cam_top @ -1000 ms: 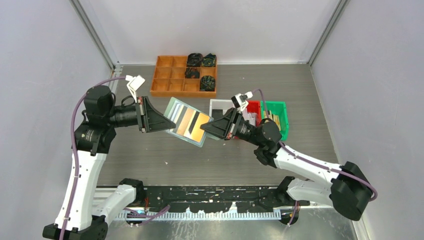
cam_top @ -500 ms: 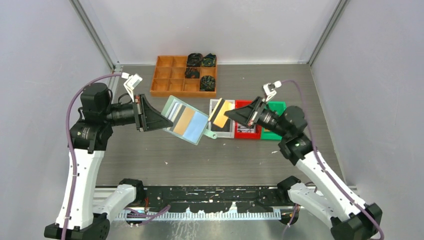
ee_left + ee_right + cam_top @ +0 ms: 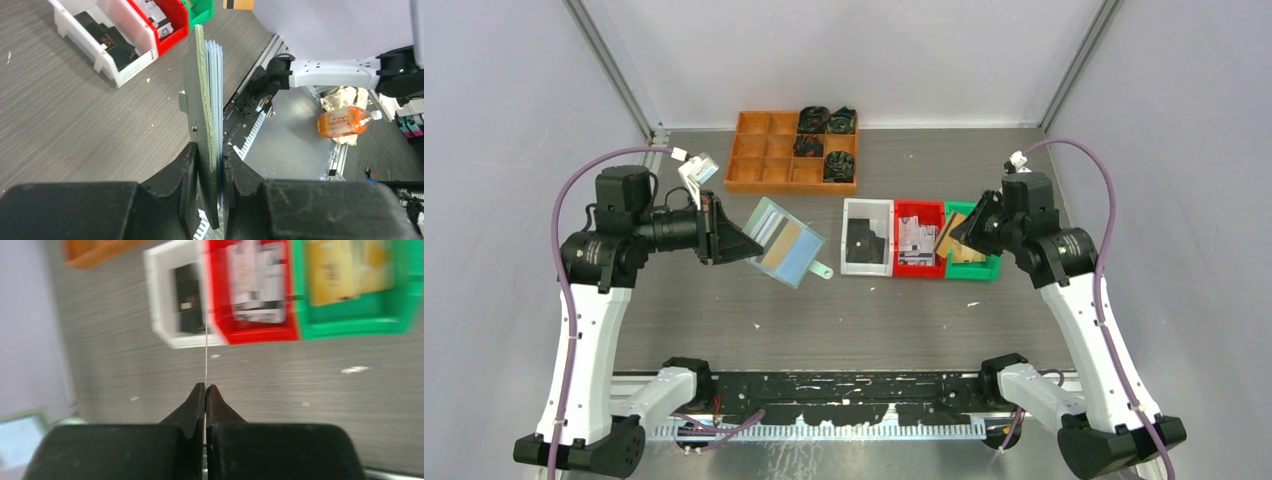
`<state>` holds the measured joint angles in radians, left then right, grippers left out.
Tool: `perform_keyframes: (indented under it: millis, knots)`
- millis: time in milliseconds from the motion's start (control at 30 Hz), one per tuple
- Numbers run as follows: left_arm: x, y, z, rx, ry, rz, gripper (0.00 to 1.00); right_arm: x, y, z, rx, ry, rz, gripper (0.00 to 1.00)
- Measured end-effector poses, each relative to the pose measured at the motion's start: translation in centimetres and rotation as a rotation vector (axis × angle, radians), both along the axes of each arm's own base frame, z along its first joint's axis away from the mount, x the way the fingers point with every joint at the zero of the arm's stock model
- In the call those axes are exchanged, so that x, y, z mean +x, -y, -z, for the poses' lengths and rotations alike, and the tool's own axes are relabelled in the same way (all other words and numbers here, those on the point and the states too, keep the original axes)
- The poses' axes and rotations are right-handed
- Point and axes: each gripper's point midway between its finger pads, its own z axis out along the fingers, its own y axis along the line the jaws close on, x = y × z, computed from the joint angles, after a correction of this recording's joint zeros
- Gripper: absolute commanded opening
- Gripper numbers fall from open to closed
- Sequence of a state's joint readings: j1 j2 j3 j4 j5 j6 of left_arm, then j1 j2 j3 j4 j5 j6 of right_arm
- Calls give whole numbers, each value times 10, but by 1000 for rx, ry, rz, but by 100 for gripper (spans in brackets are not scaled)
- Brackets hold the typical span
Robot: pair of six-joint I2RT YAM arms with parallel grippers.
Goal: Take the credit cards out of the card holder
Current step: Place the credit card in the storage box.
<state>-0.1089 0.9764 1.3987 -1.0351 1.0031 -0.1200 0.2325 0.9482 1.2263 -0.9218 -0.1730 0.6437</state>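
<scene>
- The pale green card holder is held open above the table, left of centre. Its blue inner pockets face up, with a tan card tucked inside.
- The left gripper pinches the holder's near edge. The left wrist view shows the holder edge-on, squeezed between both fingers, a detail the overhead view hides.
- The right gripper, jaws closed, holds an orange-tan card over the green bin.
- The right wrist view is blurred and shows that card only as a thin line between the fingertips.
- A white bin and a red bin sit beside the green one. An orange tray lies behind them.
</scene>
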Motion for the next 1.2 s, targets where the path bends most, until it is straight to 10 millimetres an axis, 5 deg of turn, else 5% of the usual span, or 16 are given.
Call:
perform_keyframes:
  millis: [167, 333, 733, 967, 1200]
  knots:
    - [4, -5, 7, 46, -8, -30, 0, 9, 47, 41, -259, -123, 151, 1]
    - [5, -6, -3, 52, 25, -35, 0, 27, 76, 48, -426, -133, 242, 1]
    - [-1, -6, -6, 44, 42, -29, 0, 93, 112, 115, -701, -289, 297, 1]
    - [-6, -5, -9, 29, 38, -21, 0, 111, 102, 154, -691, -361, 234, 1]
    - [-8, -4, -11, 24, 38, -18, 0, 122, 72, 161, -550, -327, 145, 1]
